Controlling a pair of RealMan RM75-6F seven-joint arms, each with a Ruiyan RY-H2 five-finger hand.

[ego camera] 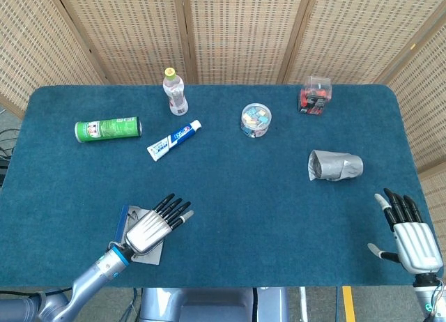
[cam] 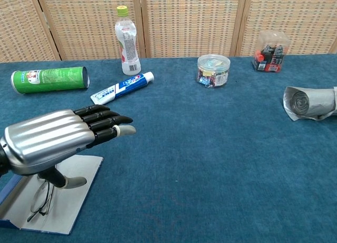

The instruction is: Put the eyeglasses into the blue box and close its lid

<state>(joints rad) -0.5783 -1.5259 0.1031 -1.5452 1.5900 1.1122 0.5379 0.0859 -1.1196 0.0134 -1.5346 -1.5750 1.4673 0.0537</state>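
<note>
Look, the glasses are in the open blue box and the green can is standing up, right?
Not quite. The eyeglasses do lie in the open blue box, but the green can lies on its side, as the chest view shows.

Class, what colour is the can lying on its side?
Green can, with a white label patch; clearest in the chest view.
</note>
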